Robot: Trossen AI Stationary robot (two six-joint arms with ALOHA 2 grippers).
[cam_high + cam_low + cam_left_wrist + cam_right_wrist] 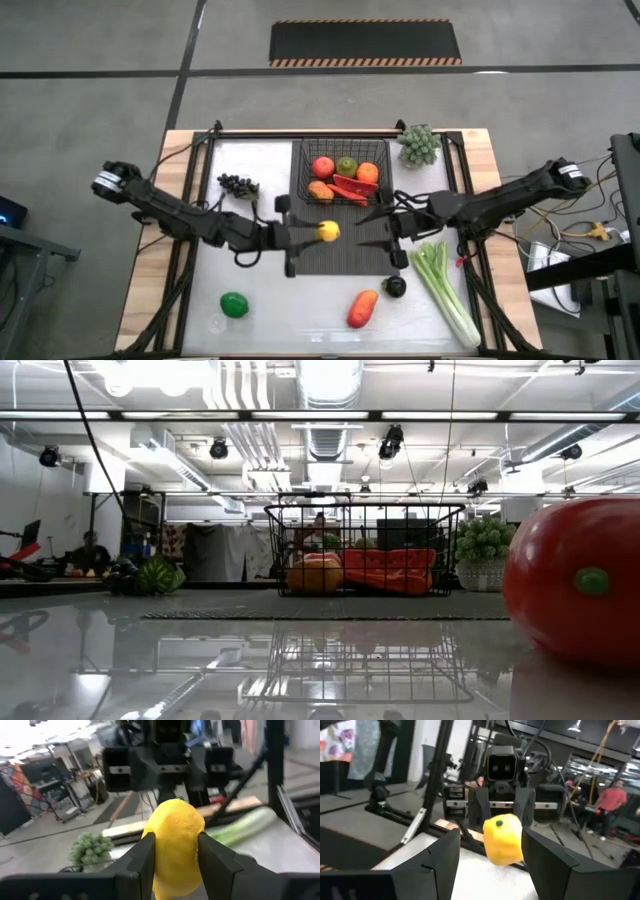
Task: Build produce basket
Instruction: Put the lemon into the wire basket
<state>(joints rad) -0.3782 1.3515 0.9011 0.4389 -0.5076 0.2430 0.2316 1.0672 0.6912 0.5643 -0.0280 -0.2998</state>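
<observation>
A lemon [328,232] was held clamped in the left end effector [322,233], facing the spread-fingered right end effector [372,228], with the basket [340,173] just beyond both; a handover or direct placement was judged next.

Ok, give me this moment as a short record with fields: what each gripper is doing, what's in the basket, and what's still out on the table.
left gripper: shut on the lemon, held above the dark mat
right gripper: open, facing the lemon from the other side, not touching it
basket: on the mat's far end, holding a tomato, a lime, oranges and a red chili
still out: grapes, green apple, mango, celery, dark round fruit, potted plant
</observation>
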